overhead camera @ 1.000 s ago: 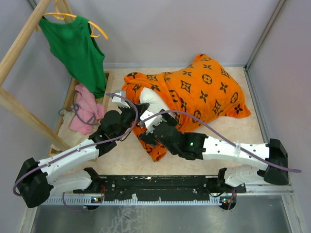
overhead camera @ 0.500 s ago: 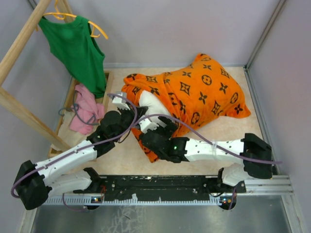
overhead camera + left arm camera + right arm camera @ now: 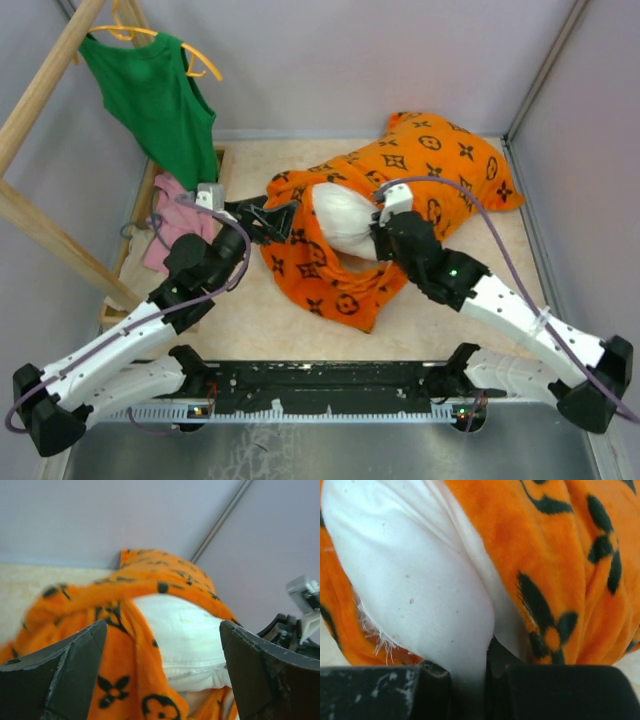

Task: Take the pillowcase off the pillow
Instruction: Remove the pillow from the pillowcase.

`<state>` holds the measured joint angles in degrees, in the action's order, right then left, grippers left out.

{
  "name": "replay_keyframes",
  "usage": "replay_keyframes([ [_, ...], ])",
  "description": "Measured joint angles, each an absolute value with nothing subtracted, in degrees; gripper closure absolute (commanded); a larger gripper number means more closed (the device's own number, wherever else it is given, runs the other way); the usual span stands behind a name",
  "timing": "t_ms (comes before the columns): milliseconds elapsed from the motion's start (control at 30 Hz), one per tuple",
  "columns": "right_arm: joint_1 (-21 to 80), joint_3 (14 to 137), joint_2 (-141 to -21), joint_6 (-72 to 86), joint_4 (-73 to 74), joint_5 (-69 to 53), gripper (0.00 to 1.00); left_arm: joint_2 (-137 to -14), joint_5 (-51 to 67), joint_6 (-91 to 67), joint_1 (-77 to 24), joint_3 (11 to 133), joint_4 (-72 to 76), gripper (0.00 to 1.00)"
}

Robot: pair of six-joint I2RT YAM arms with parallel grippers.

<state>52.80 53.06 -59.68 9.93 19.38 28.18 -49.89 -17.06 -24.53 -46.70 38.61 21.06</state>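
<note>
The orange pillowcase (image 3: 420,175) with black motifs lies across the middle of the table, its open end bunched toward me. The white pillow (image 3: 342,215) bulges out of that opening. My right gripper (image 3: 376,240) is at the pillow's right side, shut on a fold of its white fabric (image 3: 410,580), with the pillowcase (image 3: 545,555) just to the right of the grip (image 3: 470,680). My left gripper (image 3: 276,222) stands open at the pillowcase's left edge. In the left wrist view its jaws (image 3: 162,680) are wide apart, the pillow (image 3: 185,635) and pillowcase (image 3: 115,645) ahead, nothing held.
A green tank top (image 3: 150,100) hangs on a yellow hanger from a wooden rack (image 3: 40,90) at the back left. A pink cloth (image 3: 175,225) lies under it, beside my left arm. Walls close in the back and right. The arms' rail (image 3: 320,390) runs along the near edge.
My left gripper let go of the pillowcase, opened and drew back left. My right arm swung to the pillow's right side and shut on its white fabric. The bundle shifted back and right.
</note>
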Motion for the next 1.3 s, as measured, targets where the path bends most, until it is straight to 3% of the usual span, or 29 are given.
replay_keyframes([
  [167,44.1,52.9,-55.2,11.9,25.9,20.9,1.00,-49.3,-18.9,-19.3,-46.5,44.1,19.3,0.00],
  [333,44.1,52.9,-55.6,12.1,29.9,15.7,1.00,-51.4,-17.3,-14.8,-46.3,44.4,17.6,0.00],
  [500,44.1,53.2,-55.6,12.0,31.1,14.0,1.00,-61.7,-12.9,-12.2,-46.3,47.5,15.3,0.01],
  [800,44.1,56.7,-55.2,11.8,34.9,11.6,1.00,-72.9,-15.9,-15.3,-45.2,48.0,12.2,0.03],
  [1067,43.2,61.6,-54.0,11.7,39.6,10.7,1.00,-75.4,-12.1,-23.9,-41.5,42.5,19.0,0.07],
  [1300,40.7,64.4,-53.0,11.6,43.3,13.1,1.00,-69.1,-14.7,-29.6,-40.8,31.2,21.8,0.06],
])
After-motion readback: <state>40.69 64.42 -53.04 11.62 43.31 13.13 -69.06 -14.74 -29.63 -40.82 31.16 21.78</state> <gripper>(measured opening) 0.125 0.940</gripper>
